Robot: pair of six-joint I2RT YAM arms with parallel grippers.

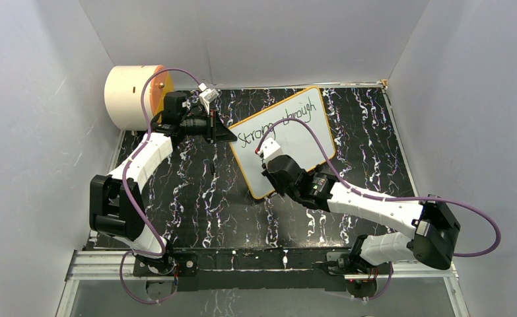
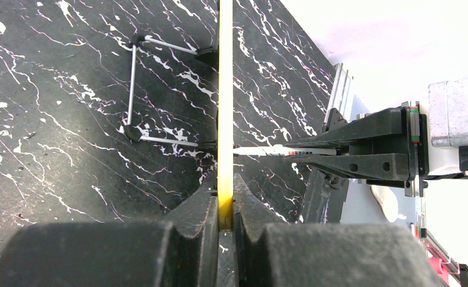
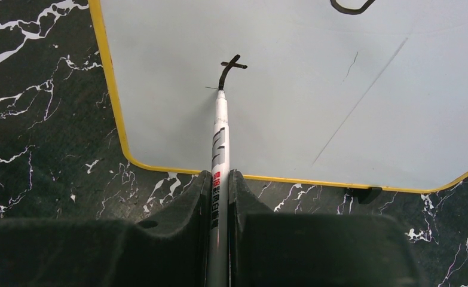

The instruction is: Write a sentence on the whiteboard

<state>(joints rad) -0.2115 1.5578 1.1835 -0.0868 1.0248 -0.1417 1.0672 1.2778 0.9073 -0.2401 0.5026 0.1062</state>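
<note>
Black marbled tabletop [image 1: 196, 198] under everything. Right gripper [image 3: 219, 178] sits at the whiteboard [image 1: 294, 146] near edge, jaws clamped on a marker [image 3: 220, 128], tip touching the white face (short black stroke there). Left gripper [image 2: 225, 194] is clamped on the whiteboard's left frame. Cream cylinder [image 1: 133, 96] stands beyond.

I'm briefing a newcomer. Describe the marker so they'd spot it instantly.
Find the yellow-framed whiteboard angled on the black marbled table. Over its near-left corner, the right gripper clamps a slim white marker, tip on the board. It is the only pen-like thing, with red-and-black print on its barrel.
</note>
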